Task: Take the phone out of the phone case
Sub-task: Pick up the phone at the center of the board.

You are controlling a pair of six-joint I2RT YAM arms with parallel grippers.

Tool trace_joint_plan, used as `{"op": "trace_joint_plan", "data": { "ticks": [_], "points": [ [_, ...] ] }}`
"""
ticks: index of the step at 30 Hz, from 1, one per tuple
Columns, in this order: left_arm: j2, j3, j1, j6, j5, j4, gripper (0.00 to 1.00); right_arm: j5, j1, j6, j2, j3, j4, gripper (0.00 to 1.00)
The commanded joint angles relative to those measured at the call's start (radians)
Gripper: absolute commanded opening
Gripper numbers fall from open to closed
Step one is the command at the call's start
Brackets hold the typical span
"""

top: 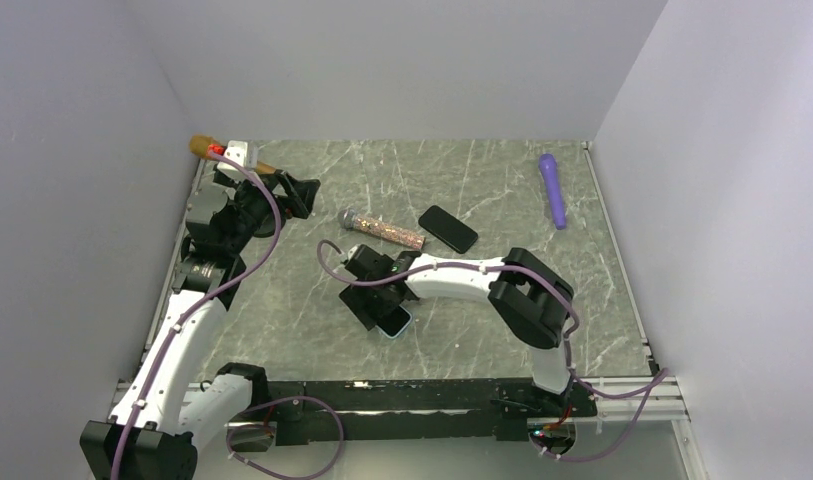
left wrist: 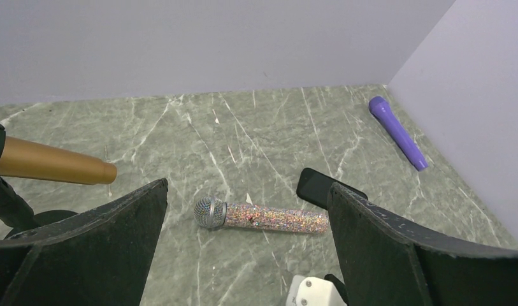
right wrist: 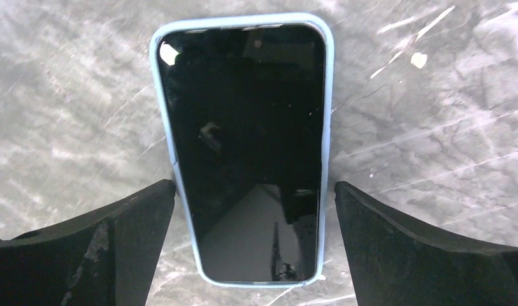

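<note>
Straddling the blue-cased phone (right wrist: 243, 153), the right gripper (right wrist: 253, 191) stands open.

Even bright light, soft shadows, phone screen (right wrist: 243, 146) reflective.

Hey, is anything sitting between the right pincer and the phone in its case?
Nothing visible. The right pincer is open right over the phone, one finger on each side of the blue case, with no other object between them.
</note>
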Motion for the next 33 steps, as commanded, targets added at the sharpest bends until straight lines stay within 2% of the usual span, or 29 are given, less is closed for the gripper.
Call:
{"op": "trace_joint_plan", "data": {
  "ticks": [1,6,9,10,13,20,22,29,32,33],
  "points": [
    [0.003,0.019,-0.003,-0.013,0.017,0.042,0.99,0.173,0.040,0.039,0.067,0.062,-0.055,1.00],
    [0.010,0.025,-0.003,-0.015,0.020,0.033,0.99,0.184,0.061,0.047,0.088,0.046,-0.047,0.99],
    [0.012,0.024,-0.003,-0.015,0.019,0.032,0.99,0.142,0.060,0.061,0.070,0.012,0.001,0.92],
    [0.013,0.025,-0.003,-0.015,0.019,0.031,0.99,0.129,0.060,0.067,0.063,0.002,0.017,0.86],
    [0.019,0.026,-0.003,-0.018,0.020,0.029,0.99,0.125,0.060,0.102,0.029,-0.032,0.064,0.60],
    [0.042,0.031,-0.003,-0.037,0.038,0.031,0.99,0.234,0.060,0.173,-0.145,-0.163,0.216,0.34],
    [0.059,0.038,-0.003,-0.048,0.056,0.030,0.99,0.282,0.061,0.188,-0.205,-0.201,0.253,0.01],
    [0.165,0.075,-0.033,-0.115,0.156,0.009,0.99,0.458,0.040,0.256,-0.438,-0.342,0.361,0.00],
    [0.256,0.127,-0.096,-0.115,0.210,-0.037,0.99,0.441,-0.022,0.305,-0.536,-0.392,0.393,0.00],
    [0.289,0.151,-0.116,-0.119,0.230,-0.070,0.94,0.420,-0.048,0.316,-0.564,-0.405,0.402,0.00]
  ]
}}
